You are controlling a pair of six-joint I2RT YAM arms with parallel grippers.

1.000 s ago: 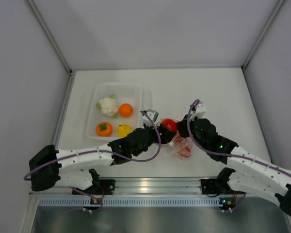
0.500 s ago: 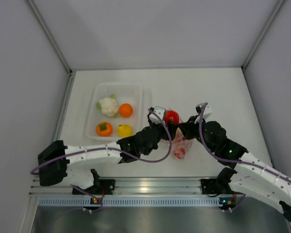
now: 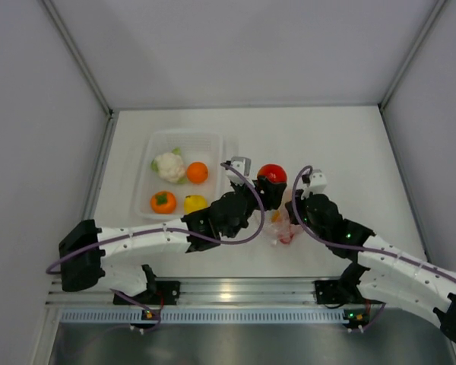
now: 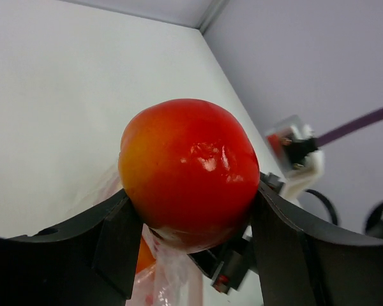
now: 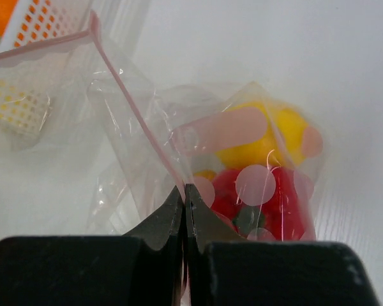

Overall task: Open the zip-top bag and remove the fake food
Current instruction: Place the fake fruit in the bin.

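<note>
My left gripper is shut on a glossy red tomato, one piece of the fake food, held above the table just right of the tray. In the left wrist view the tomato fills the gap between the black fingers. Below it, the clear zip-top bag lies crumpled. My right gripper is shut on the bag's pink-striped edge. A yellow lemon and a red pepper show through the plastic.
A rigid clear tray at the left holds a cauliflower, an orange, a persimmon and a lemon. Grey walls close the table on three sides. Both arms come close together near the table's middle.
The left gripper has carried the tomato up and away from the bag, toward the back. The right gripper has kept its pinch on the bag's edge and shifted slightly.
</note>
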